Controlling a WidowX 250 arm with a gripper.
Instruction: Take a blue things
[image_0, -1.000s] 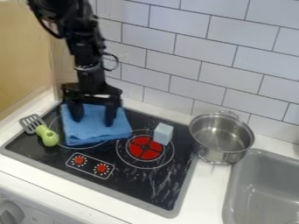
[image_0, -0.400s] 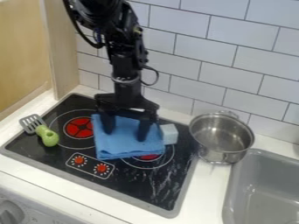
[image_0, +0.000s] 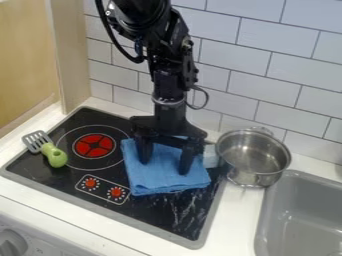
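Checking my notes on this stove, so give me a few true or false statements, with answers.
1. The gripper is at the blue cloth, its fingers apart. True.
2. The metal pot is inside the sink. False: it stands beside the sink.
3. The spatula's green handle is over the stovetop. True.
4. The cloth covers the left burner. False: the cloth is to its right.

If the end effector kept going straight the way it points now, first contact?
The blue cloth. The end effector points down at it, fingers apart, over the black stovetop. The tips may already be touching the cloth; depth is unclear from this one view.
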